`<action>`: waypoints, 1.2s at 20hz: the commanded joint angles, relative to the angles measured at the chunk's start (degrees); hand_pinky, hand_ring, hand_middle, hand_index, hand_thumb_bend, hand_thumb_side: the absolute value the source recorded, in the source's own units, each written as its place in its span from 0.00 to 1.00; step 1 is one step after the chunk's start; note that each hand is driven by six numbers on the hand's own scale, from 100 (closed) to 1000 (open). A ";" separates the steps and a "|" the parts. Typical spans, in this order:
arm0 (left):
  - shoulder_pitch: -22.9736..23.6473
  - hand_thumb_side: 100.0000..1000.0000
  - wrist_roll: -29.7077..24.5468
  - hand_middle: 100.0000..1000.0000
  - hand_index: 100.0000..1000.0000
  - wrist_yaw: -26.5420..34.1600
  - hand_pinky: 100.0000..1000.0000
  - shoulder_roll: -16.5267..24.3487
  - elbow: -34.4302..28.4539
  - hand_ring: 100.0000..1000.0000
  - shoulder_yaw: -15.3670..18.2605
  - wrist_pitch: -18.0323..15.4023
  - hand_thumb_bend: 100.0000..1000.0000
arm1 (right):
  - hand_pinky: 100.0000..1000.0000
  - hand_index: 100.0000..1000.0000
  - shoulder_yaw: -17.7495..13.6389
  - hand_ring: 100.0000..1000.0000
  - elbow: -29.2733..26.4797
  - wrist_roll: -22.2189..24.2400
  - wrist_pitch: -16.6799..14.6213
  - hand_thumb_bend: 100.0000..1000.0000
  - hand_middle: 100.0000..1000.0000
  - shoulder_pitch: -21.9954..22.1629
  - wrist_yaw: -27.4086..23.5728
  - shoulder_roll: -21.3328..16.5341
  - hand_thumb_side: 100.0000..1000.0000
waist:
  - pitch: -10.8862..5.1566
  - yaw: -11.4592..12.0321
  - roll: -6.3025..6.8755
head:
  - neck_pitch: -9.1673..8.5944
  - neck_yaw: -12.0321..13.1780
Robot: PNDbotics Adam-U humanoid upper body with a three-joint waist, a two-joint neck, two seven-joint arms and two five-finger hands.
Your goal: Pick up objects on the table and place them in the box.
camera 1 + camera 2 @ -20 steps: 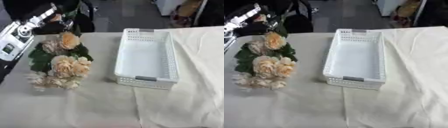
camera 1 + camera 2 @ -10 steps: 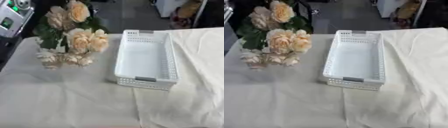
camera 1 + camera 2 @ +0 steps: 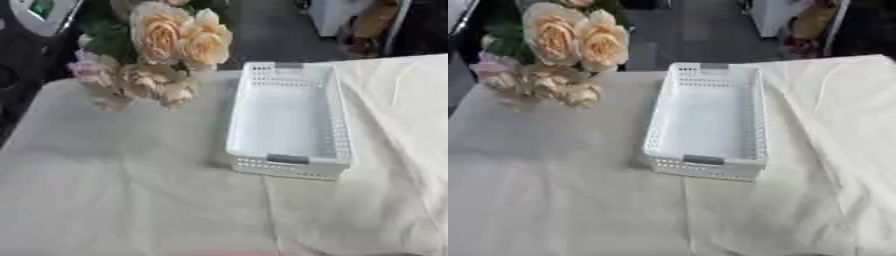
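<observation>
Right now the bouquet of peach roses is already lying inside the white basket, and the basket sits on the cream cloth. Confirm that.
Not right. The bouquet is not in the white basket; it is held up over the table's far left, beside the basket, which is empty. The left eye view shows this. The basket does sit on the cream cloth.

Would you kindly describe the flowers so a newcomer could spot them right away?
Start at the cloth-covered table and find the white box near its middle. To the box's left, by the table's far left corner, is the bouquet: peach and cream roses with dark green leaves, the only colourful thing there.
</observation>
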 commanded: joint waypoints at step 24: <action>-10.60 0.56 3.92 0.18 0.16 -13.87 0.00 -23.49 23.00 0.00 -1.10 -5.04 0.00 | 0.68 0.93 1.87 0.76 -0.91 3.40 0.11 0.00 0.82 -3.92 -2.74 1.35 0.51 | 0.88 -3.11 -0.85 | -0.05 3.74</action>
